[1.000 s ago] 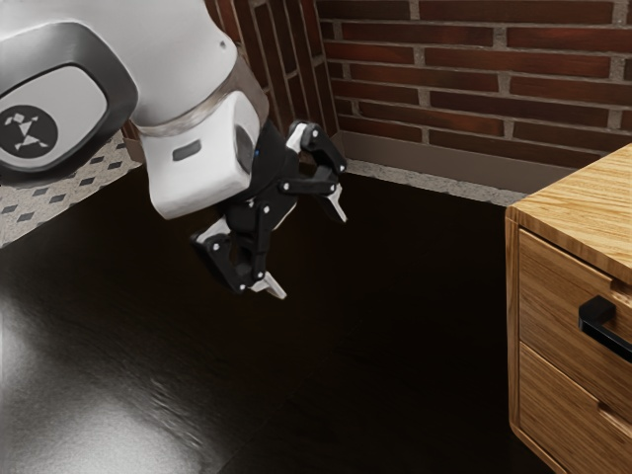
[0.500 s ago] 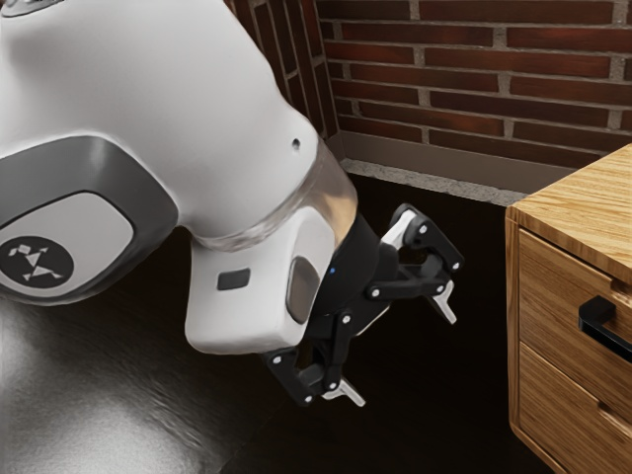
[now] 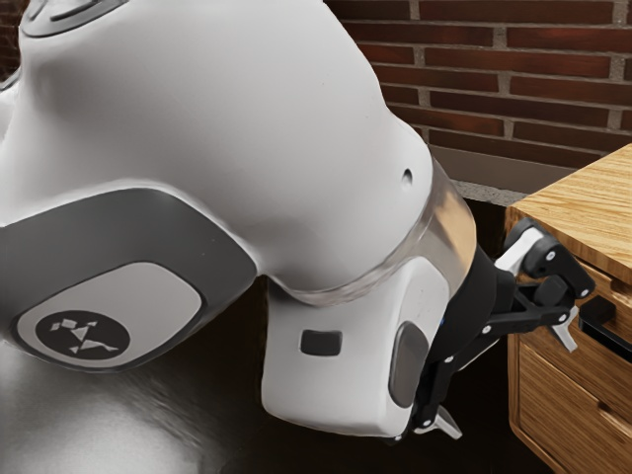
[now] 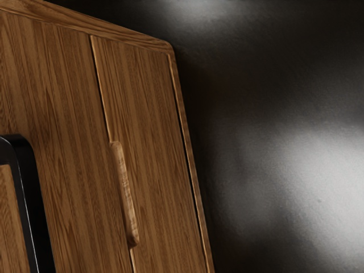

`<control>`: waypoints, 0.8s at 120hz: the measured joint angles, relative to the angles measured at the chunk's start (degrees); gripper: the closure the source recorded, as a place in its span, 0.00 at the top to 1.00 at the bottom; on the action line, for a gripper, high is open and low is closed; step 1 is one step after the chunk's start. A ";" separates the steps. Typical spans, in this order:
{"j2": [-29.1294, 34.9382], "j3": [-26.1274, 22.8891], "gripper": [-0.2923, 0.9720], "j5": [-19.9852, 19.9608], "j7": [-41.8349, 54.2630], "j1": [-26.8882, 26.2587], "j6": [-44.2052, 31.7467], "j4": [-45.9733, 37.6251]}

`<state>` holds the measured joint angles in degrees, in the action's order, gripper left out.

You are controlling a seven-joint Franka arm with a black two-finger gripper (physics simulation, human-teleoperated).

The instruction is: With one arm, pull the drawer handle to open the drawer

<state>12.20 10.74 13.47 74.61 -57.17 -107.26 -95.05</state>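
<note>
Gripper (image 3: 506, 379), the black two-finger one on my white Franka arm (image 3: 217, 188), is wide open. Fingers are spread far apart w/ nothing clamped between them. In the exterior view the upper fingertip (image 3: 566, 334) sits just beside the near end of the black bar handle (image 3: 610, 326) on the top drawer. Can't tell if it's touching. The lower fingertip (image 3: 446, 425) hangs well below that, in front of the cabinet's near corner and over the dark glossy floor (image 3: 148, 439).

The task's thing, the light oak-grain wooden cabinet (image 3: 583, 202), stands at the exterior view's right edge. Its top drawer is mostly hidden behind the gripper linkage. The lower drawer front (image 3: 563, 410) is plain to see under it. Behind everything runs the red brick wall (image 3: 494, 59) w/ a pale strip along its base.

Wrist cam looks at the cabinet (image 4: 68, 102) front close up and at an angle. The black handle (image 4: 34, 227) is by the picture's edge, standing off the wood grain. A small rounded wooden recess (image 4: 124, 193) lies on the seam between two panels, apart from the handle. The panels look level w/ each other along that seam, so the drawer reads as shut from here. Beyond the cabinet's edge is dark floor (image 4: 284, 142) w/ soft light patches.
</note>
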 joint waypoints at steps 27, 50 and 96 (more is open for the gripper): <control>-4.08 -0.72 0.77 -0.16 0.38 -0.04 -0.79 3.02; -5.77 -0.81 0.77 -0.35 0.64 0.01 -2.29 3.92; -9.85 -0.52 0.77 -0.48 0.93 0.66 -5.18 5.51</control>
<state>2.35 10.23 12.99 75.54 -56.51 -112.44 -89.54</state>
